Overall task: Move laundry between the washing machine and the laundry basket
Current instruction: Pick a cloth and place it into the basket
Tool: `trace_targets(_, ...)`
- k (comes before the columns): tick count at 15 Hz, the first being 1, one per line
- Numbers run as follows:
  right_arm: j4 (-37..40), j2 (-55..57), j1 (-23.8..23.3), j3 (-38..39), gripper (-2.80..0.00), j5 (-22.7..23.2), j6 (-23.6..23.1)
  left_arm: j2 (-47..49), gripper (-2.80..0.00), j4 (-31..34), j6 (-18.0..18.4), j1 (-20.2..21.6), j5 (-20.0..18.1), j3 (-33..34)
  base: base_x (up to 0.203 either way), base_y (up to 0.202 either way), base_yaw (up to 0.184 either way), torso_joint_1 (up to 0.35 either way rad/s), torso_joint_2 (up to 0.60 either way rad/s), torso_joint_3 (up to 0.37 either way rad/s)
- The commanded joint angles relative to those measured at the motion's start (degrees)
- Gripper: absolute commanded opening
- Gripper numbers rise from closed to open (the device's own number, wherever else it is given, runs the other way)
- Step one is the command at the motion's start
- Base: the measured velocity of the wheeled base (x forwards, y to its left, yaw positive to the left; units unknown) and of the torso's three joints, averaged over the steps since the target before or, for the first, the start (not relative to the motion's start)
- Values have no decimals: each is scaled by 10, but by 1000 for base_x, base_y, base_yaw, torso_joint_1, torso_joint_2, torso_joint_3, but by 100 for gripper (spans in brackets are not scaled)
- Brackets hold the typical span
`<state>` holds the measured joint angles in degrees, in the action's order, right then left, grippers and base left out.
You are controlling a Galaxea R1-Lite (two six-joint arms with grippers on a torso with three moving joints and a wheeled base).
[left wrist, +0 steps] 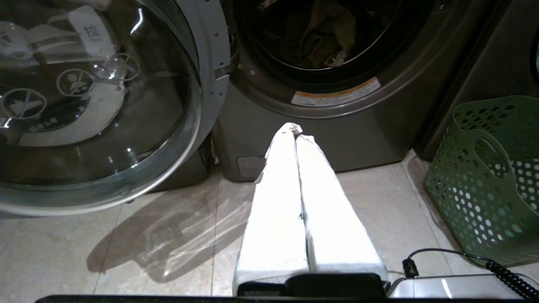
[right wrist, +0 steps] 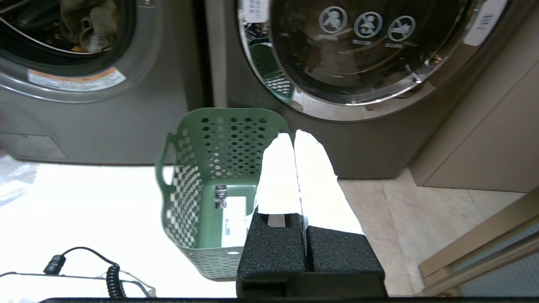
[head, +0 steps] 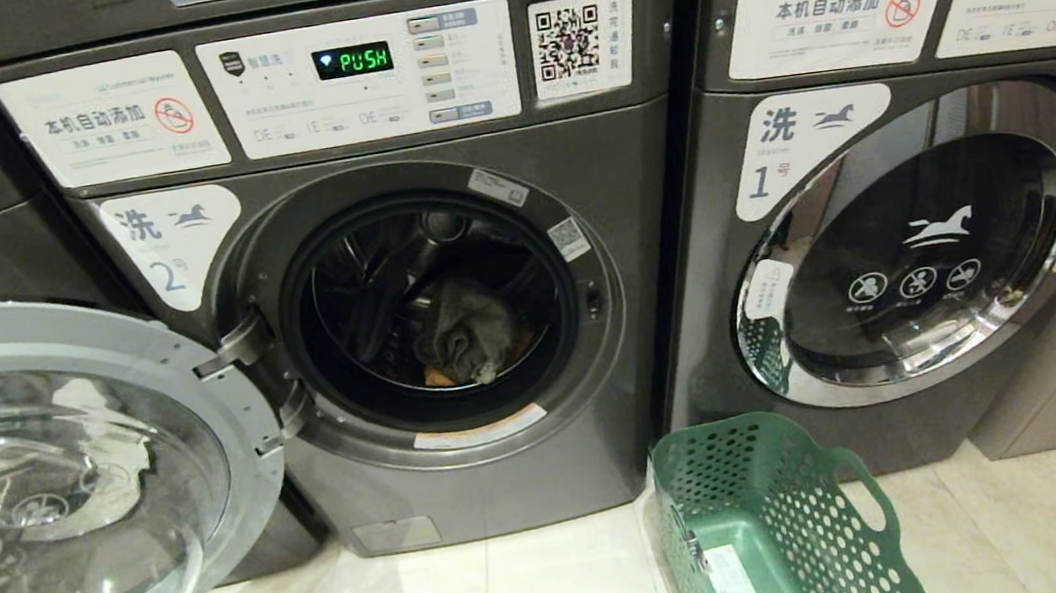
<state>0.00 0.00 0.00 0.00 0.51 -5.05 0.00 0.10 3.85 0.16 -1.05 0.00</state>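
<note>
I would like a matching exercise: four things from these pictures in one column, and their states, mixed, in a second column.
Things:
1. door of machine 2
2. door of machine 1
3. laundry basket
4. grey-green garment

States:
a. lies inside the drum
b. swung wide open
c. shut
d. stands on the floor, no garment seen inside

Pairs: 1-b, 2-c, 3-d, 4-a

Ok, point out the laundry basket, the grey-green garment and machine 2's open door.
laundry basket [head: 777,518], head view, perforated side wall.
grey-green garment [head: 470,334], head view, bunched middle.
open door [head: 230,414], head view, grey rim.
</note>
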Motion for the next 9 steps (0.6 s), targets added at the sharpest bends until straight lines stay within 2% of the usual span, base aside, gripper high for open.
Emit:
trace_targets(1, 0, 1, 0, 0, -280, 0, 0, 1, -280, 0, 0, 0, 0, 0, 0, 195, -1, -1, -2, -1)
trace_targets(9, 0, 1, 0, 0, -280, 0, 0, 1, -280, 0, 0, 0, 0, 0, 0, 194, -2, 1, 3, 2)
